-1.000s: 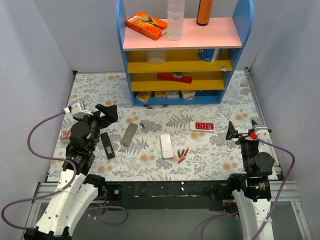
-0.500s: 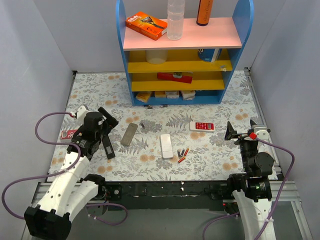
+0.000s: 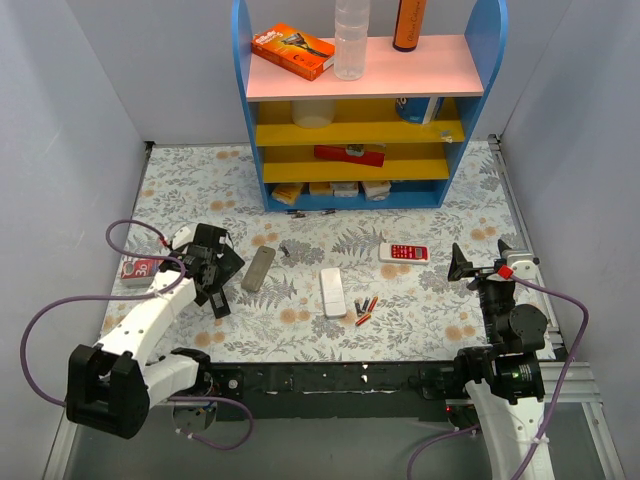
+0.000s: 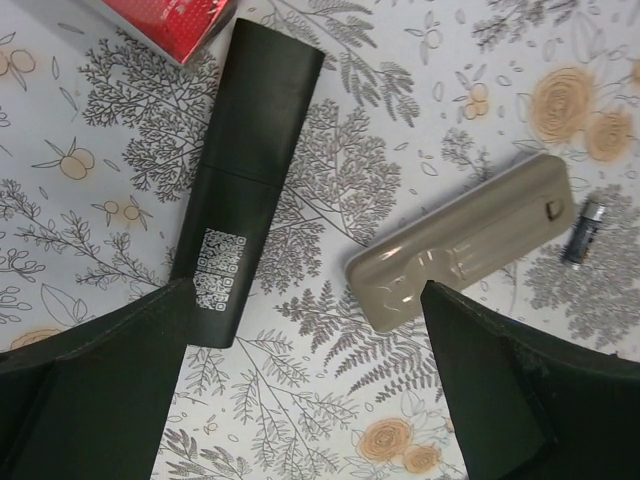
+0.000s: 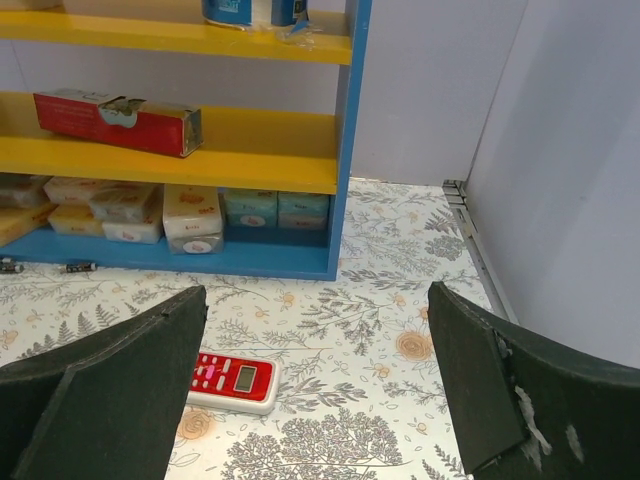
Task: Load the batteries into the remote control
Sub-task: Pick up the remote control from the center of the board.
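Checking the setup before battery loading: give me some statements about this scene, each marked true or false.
The left end effector and right end effector are open and empty. True.
The batteries sit inside the remote control. False: they lie on the table beside it.
The left end effector hovers over a black remote and a grey remote. True.
The red-buttoned remote is on a shelf. False: it lies on the table before the shelf unit.
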You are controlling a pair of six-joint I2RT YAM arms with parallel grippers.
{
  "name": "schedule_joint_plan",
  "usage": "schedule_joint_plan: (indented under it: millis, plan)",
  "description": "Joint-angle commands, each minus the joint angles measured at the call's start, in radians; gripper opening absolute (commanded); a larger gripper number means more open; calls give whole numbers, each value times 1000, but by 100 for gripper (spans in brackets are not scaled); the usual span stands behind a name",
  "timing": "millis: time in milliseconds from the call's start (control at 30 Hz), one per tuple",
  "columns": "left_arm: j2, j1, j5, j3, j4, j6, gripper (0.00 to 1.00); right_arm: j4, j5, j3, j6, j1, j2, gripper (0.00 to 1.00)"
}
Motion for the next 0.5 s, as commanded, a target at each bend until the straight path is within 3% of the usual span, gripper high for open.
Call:
schedule_joint_plan:
  millis: [0, 233, 467]
  plan:
    - [47, 12, -55, -19, -16, -21, 98, 17, 15, 28, 10, 15, -204, 98]
    - [133, 82, -136, -29, 34, 39, 96, 17, 18, 26, 11, 21, -204, 98]
    - [276, 145, -53, 3, 125, 116, 86, 17, 23, 26, 13, 24, -204, 98]
